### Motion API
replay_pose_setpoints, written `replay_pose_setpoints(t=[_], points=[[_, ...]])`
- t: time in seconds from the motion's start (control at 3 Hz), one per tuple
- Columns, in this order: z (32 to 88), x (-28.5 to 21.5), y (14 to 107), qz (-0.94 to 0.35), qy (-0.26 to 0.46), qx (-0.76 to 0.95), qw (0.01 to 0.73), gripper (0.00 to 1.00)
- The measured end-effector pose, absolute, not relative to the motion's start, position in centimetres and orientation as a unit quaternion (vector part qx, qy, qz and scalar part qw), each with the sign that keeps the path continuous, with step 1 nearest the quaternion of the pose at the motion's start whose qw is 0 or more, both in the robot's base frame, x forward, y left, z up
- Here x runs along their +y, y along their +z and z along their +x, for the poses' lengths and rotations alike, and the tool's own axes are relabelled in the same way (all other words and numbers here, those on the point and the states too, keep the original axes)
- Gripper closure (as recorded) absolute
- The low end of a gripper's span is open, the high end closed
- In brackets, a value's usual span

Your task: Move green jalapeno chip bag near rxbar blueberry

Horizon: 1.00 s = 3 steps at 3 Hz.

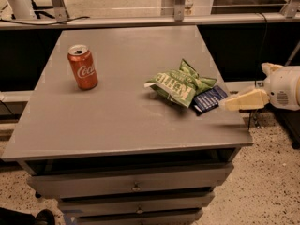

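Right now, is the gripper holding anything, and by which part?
Nothing held: the gripper hangs by the table's right edge, just beside the rxbar blueberry.

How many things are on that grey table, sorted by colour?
Red: 1, the soda can
Green: 1, the chip bag
Dark blue: 1, the bar wrapper
Total: 3 on the table
The robot's gripper is not counted; it is at the table's right edge, beside the bar wrapper.
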<state>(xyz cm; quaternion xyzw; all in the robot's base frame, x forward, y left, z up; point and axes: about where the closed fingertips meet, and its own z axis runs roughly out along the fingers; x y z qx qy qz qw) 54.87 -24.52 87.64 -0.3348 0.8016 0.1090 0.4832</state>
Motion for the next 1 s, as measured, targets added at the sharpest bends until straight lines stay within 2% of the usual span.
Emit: replay_pose_setpoints(t=[0.33,0.67,1.0], points=[[55.9,-25.9,87.0,-0.374,0.106,0.786,0.481,0.00],[56.2,-30.7,92.1,-0.402,0.071,0.755,0.513,0.00],[56.7,-31.1,94.7,-0.406,0.058,0.744,0.528,0.00]])
